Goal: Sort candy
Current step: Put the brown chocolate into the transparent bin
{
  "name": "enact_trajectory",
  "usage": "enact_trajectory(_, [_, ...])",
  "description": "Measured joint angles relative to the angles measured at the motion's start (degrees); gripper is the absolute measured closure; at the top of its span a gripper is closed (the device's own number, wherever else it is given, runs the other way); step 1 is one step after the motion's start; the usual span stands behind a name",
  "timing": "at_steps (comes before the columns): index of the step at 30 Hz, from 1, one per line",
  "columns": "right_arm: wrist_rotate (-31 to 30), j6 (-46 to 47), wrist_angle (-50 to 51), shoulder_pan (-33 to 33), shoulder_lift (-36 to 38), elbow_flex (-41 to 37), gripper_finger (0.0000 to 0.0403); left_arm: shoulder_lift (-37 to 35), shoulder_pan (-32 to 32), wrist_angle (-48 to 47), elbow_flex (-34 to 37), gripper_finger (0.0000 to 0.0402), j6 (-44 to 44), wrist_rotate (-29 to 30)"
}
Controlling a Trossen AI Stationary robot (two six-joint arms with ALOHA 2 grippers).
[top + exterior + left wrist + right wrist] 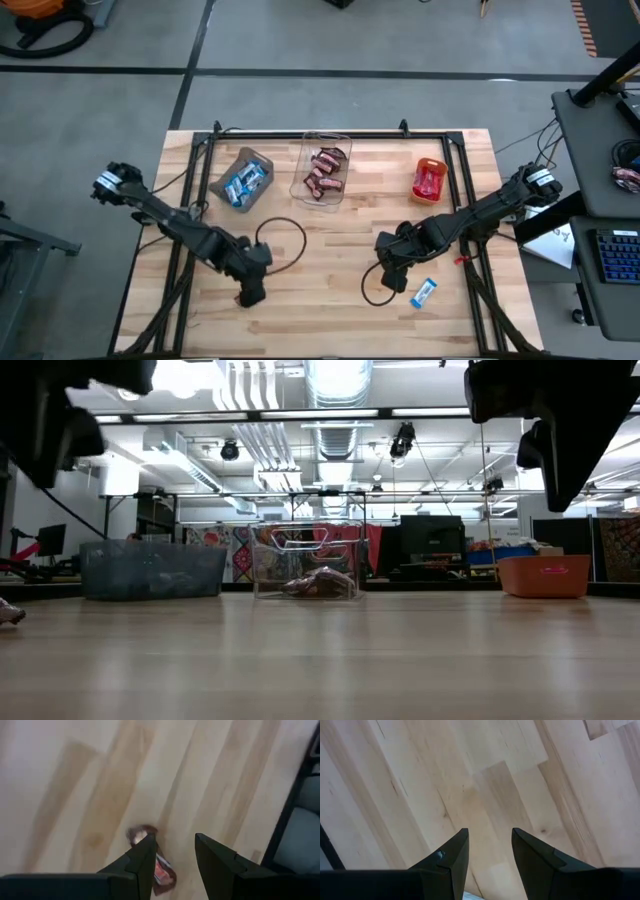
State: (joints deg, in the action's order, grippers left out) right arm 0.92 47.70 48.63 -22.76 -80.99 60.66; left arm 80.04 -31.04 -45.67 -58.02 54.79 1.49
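Hovering low over the near part of the worktop [330, 250], my left gripper [172, 857] stands partly open and empty, with a dark brown candy [162, 870] lying on the wood just beside one finger; I judge I am lined up there to take it. In the high view that candy shows only as a small reddish spot under the left gripper [247, 295].

My right gripper [490, 850] hangs likewise partly open and empty above bare wood, a little right of the middle, with one blue-and-white candy [424, 293] lying just beside it, presumably my next pick on that side.

Three bins stand in a row along the far side, one for each kind, which is why the loose pieces are few. The grey bin [243, 180] holds blue-and-white bars, the clear bin [325, 170] holds dark brown ones, and the orange bin [429, 180] holds red ones. How many lie in each I cannot count; they overlap.

Loose on the worktop I count two: one brown, one blue-and-white, and no red.
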Motion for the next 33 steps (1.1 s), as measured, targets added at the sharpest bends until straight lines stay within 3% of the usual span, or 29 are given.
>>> enact_trajectory(12, [-1.0, -1.1, 0.0, 0.0, 0.0, 0.0, 0.0262, 8.5, -2.3, -6.1, 0.0, 0.0278, 12.9, -4.2])
enact_trajectory(25, [-1.0, -1.2, 0.0, 0.0, 0.0, 0.0, 0.0262, 12.2, -4.5, -4.8, 0.0, 0.0186, 15.0, -4.2])
enact_trajectory(33, [-1.0, -1.2, 0.0, 0.0, 0.0, 0.0, 0.0262, 18.4, -4.8, -0.9, 0.0, 0.0173, 12.5, -6.5])
